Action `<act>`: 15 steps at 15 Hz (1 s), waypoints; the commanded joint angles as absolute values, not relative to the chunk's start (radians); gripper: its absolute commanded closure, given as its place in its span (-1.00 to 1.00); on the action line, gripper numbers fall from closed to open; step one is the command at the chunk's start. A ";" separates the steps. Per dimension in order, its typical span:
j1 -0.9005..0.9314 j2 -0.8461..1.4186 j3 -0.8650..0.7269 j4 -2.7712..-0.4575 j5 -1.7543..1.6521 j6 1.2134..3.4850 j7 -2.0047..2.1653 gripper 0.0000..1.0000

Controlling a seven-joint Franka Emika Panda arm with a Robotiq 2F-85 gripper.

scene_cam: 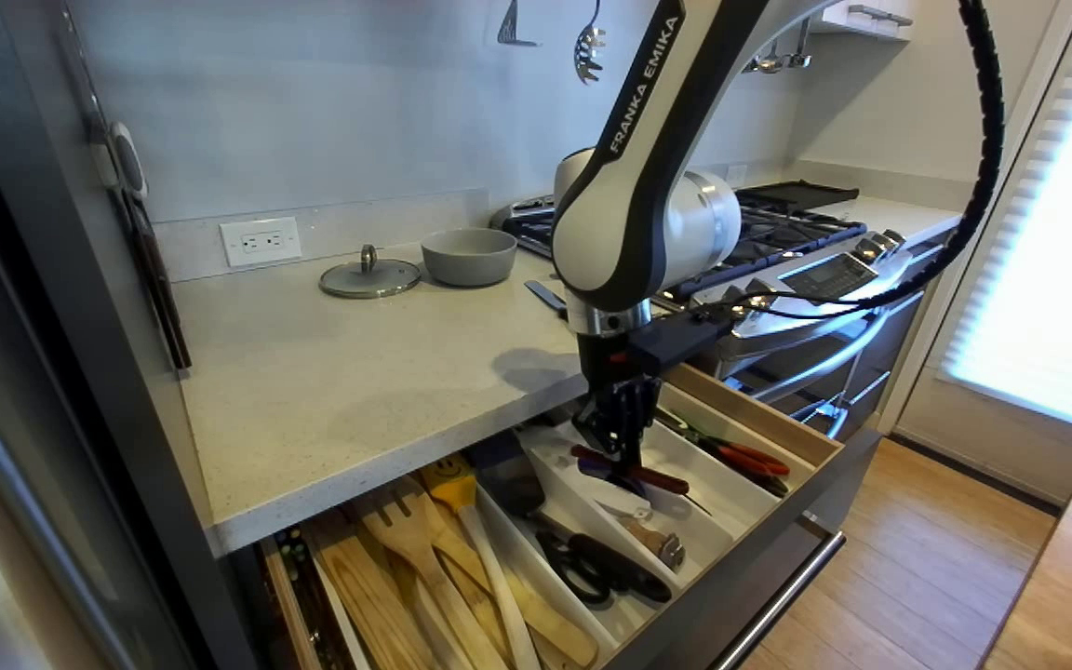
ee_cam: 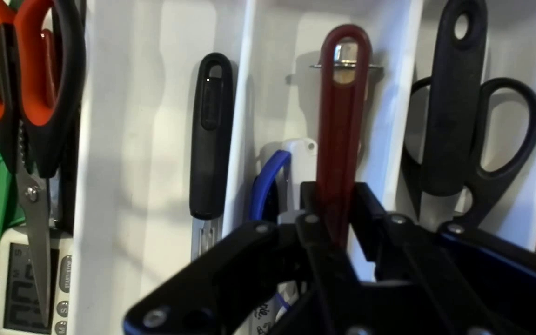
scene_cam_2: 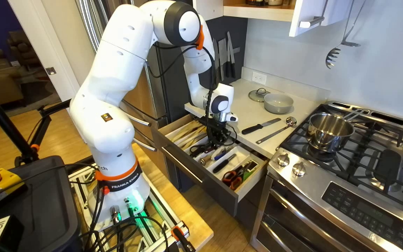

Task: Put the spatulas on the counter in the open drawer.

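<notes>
Tool [ee_cam: 335, 204] clamped on a red-handled utensil [ee_cam: 340, 125], held over a middle compartment [ee_cam: 282, 42] of the drawer [scene_cam: 741, 577]. Working end hidden; can't confirm it is a spatula. I judge this the placing step. What looks like a bottle stopper [scene_cam: 657, 542] lies beneath, so perching is a risk: I should align with the dividers [ee_cam: 403, 102], lower gently, release only once settled. Black-handled flat-bladed utensil [scene_cam_2: 257, 128], toward the right of the bench [scene_cam: 266, 372], likely comes next.

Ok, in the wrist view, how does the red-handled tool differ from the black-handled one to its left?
The red tool is held in the gripper; the black tool lies in a white drawer compartment. The red tool's other end is hidden behind the gripper; the black tool shows metal. Both handles have an opening near the end.
</notes>
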State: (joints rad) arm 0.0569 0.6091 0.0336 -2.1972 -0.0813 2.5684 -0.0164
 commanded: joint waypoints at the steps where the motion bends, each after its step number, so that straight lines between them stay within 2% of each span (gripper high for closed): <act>1: 0.042 0.610 0.044 -2.197 -0.064 2.535 -0.041 0.56; 2: 0.042 0.610 0.043 -2.197 -0.064 2.534 -0.040 0.06; 4: 0.047 0.604 0.033 -2.199 -0.071 2.532 -0.029 -0.02; 10: 0.039 0.480 0.009 -2.258 -0.070 2.560 -0.010 -0.90; 11: 0.036 0.445 0.005 -2.268 -0.067 2.570 -0.005 -0.98; 15: 0.029 0.357 -0.029 -2.259 -0.059 2.589 0.064 -1.00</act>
State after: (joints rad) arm 0.0399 0.4355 -0.0107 -2.2232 -0.0810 2.5609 0.0144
